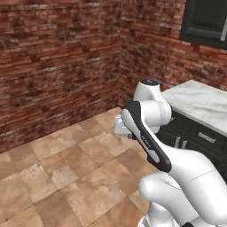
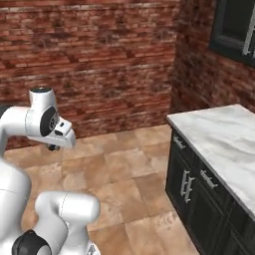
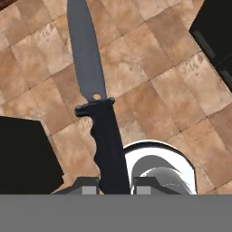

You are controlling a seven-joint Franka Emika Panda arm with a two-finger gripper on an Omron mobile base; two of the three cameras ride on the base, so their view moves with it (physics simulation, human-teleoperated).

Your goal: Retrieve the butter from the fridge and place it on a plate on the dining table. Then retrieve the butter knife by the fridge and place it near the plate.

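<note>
Between the two dark fingertips of the gripper (image 3: 115,186), clenched on its ribbed black handle, the butter knife (image 3: 97,108) extends its smooth grey tapered blade out over matte brown floor tiles (image 3: 149,68) beyond.

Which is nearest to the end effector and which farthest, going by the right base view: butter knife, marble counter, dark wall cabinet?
1. butter knife: clamped by its handle in the end effector, at the left.
2. marble counter: off to the right, across the tiled floor.
3. dark wall cabinet: high in the upper right corner, above the counter's far end.
</note>
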